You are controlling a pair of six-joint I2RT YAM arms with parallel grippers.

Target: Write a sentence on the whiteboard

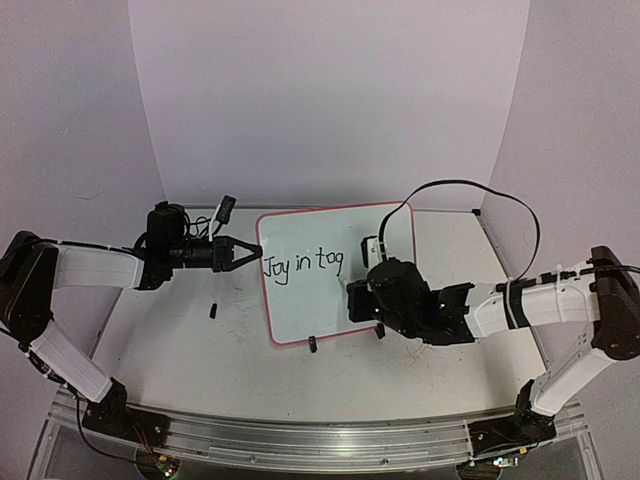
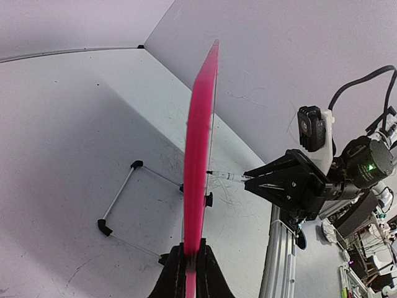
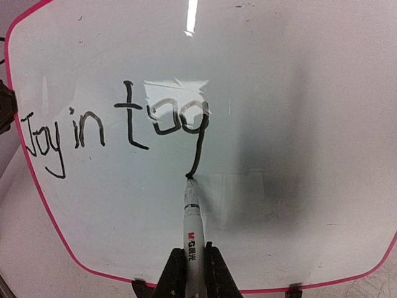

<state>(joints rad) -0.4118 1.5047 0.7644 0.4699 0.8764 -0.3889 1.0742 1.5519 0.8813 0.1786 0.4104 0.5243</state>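
Our left gripper (image 1: 243,254) clamps the left rim of the whiteboard (image 1: 310,305), standing mid-frame; our right gripper (image 3: 191,267) pinches the marker (image 3: 191,214), tip on the board. Pushing too hard could tilt the board or smear the stroke.

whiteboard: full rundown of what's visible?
The whiteboard is a glossy white panel with a thin pink-red rim and rounded corners, standing on the table on two black clip feet. "Joy in tog" is written in black. The left gripper clamps its left edge; the marker in the right gripper touches it below the g.
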